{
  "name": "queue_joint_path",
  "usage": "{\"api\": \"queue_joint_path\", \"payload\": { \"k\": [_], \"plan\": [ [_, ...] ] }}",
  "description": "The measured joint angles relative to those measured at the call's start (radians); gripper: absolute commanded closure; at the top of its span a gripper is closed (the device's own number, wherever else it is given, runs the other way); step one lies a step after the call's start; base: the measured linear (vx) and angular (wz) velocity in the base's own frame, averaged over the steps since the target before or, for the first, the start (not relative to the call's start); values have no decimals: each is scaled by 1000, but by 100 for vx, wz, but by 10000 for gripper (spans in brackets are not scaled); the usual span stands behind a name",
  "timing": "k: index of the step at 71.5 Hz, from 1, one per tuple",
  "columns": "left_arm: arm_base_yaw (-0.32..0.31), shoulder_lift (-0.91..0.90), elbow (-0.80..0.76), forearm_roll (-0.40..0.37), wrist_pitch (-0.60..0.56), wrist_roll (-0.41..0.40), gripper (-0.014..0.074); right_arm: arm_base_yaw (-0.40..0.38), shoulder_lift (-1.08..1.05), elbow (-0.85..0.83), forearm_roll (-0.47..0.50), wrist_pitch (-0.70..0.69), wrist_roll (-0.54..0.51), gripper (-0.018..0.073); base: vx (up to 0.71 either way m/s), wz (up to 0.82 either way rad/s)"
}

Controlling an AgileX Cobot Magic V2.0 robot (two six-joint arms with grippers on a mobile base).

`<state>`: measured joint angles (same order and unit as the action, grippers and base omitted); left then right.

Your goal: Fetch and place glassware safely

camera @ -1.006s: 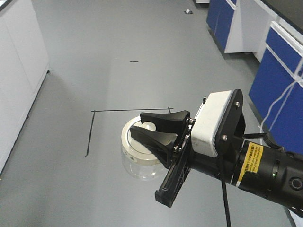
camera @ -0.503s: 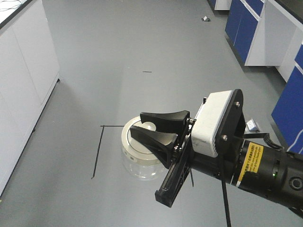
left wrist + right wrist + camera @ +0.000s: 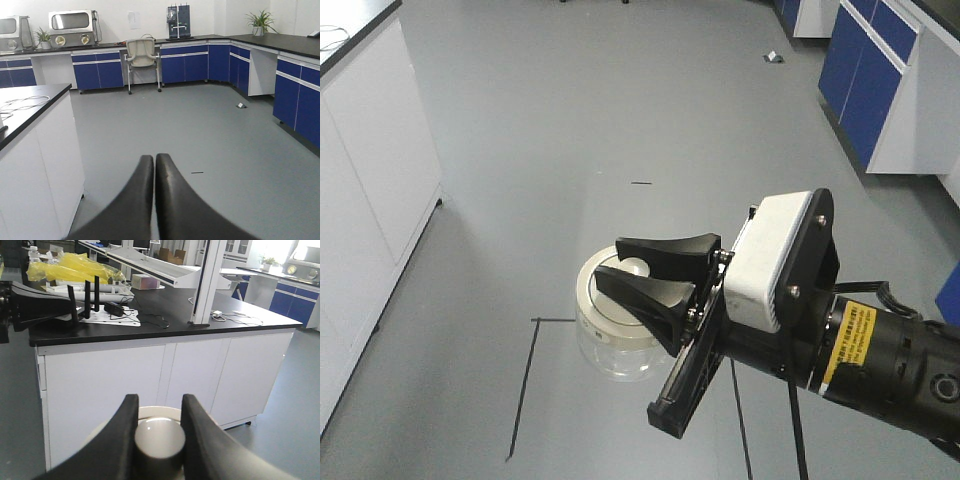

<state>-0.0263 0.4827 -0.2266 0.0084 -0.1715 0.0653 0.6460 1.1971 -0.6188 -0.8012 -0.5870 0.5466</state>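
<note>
The glassware [image 3: 610, 350] is a squat clear jar with a cream-white lid [image 3: 592, 298], hanging in the air above the grey floor. My right gripper [image 3: 610, 260] is shut on the lid's round knob [image 3: 636, 267]. In the right wrist view the knob [image 3: 160, 440] is pinched between the two black fingers of the right gripper [image 3: 159, 399], and the lid's rim [image 3: 160, 411] shows behind it. My left gripper [image 3: 154, 157] is shut with its fingers pressed together and nothing between them.
A white cabinet [image 3: 370, 150] stands on the left and blue cabinets [image 3: 880, 80] on the right. Black tape lines [image 3: 525, 380] mark the floor. A black-topped bench [image 3: 165, 325] with cables faces the right wrist. A chair [image 3: 142, 55] stands at the far wall.
The floor, tape lines and cabinets have slid down and toward me in the front view. The right gripper and the jar keep the same place in the frame.
</note>
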Motion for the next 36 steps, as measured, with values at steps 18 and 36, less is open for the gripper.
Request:
{"api": "queue_joint_path", "payload": {
  "k": [18,36],
  "plan": [
    [0,0,0,0,0,0,603,0,0,0,0,0,0,563,47,3],
    [0,0,0,0,0,0,603,0,0,0,0,0,0,563,47,5]
  ]
}}
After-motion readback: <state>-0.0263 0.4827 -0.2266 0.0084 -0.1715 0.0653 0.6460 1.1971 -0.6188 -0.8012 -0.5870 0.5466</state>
